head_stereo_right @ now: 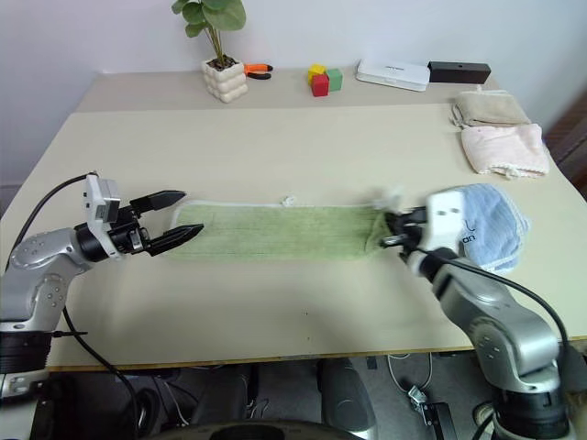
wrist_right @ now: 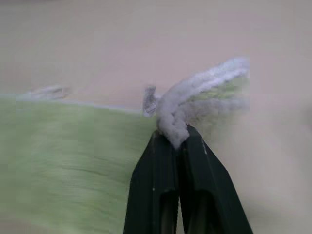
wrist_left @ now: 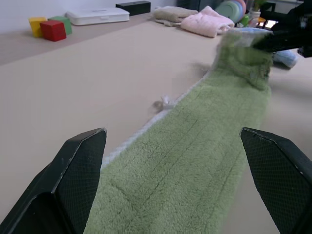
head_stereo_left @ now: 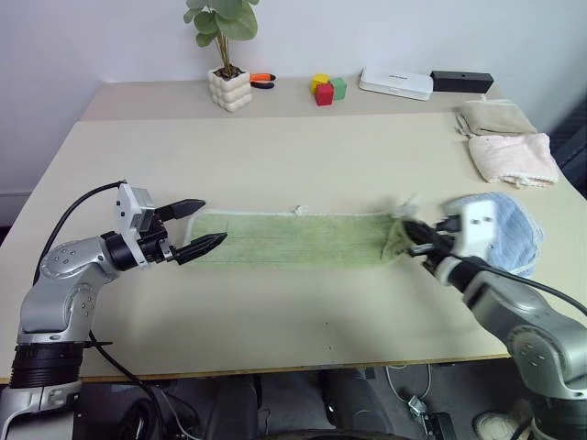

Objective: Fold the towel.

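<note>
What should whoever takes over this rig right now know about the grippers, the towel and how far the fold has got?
Right gripper: jaws shut on the towel's whitish edge at its right end, that end lifted off the table.
Left gripper: jaws open wide, level, poised at the towel's left end, gripping nothing.
Towel: a long green strip stretched flat across the table between the two grippers; a light blue cloth lies just beyond its right end.
Done: right end gripped and raised.
Left: probably carry the right end leftward over the towel and lay it down to fold.

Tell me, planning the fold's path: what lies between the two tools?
In the left eye view, just the towel stretches from the open left tool to the right tool pinching its end.
</note>
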Robot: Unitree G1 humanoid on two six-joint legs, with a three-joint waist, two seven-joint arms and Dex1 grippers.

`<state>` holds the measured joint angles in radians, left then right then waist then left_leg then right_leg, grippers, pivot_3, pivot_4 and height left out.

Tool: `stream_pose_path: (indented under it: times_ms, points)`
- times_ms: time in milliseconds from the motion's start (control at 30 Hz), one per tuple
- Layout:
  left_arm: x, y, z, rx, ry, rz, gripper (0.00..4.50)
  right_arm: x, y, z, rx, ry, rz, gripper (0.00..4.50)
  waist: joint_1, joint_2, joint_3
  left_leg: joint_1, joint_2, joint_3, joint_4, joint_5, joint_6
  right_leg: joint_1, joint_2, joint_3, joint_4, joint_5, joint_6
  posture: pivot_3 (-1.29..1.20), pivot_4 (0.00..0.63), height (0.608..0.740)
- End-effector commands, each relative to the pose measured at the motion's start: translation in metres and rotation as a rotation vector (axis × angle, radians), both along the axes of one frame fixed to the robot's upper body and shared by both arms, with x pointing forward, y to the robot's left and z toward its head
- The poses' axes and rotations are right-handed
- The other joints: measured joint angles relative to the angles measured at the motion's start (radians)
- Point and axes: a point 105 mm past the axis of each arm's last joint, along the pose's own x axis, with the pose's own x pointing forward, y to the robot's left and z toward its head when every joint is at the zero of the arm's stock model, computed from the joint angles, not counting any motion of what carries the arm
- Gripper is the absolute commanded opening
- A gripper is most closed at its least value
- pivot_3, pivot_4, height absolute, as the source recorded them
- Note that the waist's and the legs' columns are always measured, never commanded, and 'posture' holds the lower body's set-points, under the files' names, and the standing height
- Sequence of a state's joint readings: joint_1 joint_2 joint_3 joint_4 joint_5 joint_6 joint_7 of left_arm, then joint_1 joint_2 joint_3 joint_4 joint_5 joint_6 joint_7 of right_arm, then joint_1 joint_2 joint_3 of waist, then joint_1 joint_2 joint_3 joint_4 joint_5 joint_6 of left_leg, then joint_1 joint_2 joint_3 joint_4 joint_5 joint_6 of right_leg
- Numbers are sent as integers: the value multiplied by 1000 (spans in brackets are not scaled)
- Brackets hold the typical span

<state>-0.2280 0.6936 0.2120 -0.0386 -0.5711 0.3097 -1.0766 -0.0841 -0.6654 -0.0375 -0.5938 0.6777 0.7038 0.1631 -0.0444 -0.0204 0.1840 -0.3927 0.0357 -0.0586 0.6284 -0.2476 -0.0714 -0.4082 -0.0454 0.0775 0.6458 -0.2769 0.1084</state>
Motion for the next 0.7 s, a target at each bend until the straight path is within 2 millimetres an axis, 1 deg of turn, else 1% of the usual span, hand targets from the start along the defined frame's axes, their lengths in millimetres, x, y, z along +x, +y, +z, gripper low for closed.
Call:
stream_pose_path:
  times_ms: [33,133,267,433,533,633,700]
  points:
    - [-2,1,11,9,-39,4,4500,-13,33,3,-107,-59,207,28,5,-1,0,0,0,0,0,0,0,0,0,0,0,0,0,0,150,740]
    - [-3,-1,11,7,-37,2,4500,-11,57,0,-131,-61,333,28,4,-3,2,-1,0,0,1,0,0,0,-1,0,-1,0,0,0,150,740]
    - [-4,-4,11,4,-33,3,4500,0,81,0,-29,-34,390,28,-1,-3,2,-1,0,0,1,0,0,0,-1,-1,0,0,0,0,150,740]
    - [-7,-3,13,17,-33,4,4500,2,98,-13,-42,-7,435,28,3,-3,2,-1,0,0,1,0,0,0,-1,-1,0,0,1,0,150,740]
    - [-8,0,13,14,-30,14,4500,3,107,-15,-37,-6,453,28,1,-3,2,-1,0,0,1,0,0,0,-1,-1,0,0,1,0,150,740]
    - [-8,1,12,12,-25,19,4500,1,122,-15,-26,-7,509,28,-1,-3,2,-1,0,0,1,0,0,-1,0,-1,1,0,1,0,150,740]
    - [-7,0,12,7,-25,22,4500,3,131,-15,-25,-11,522,28,-1,-3,2,0,0,-1,0,0,0,-1,0,-1,2,0,1,0,150,740]
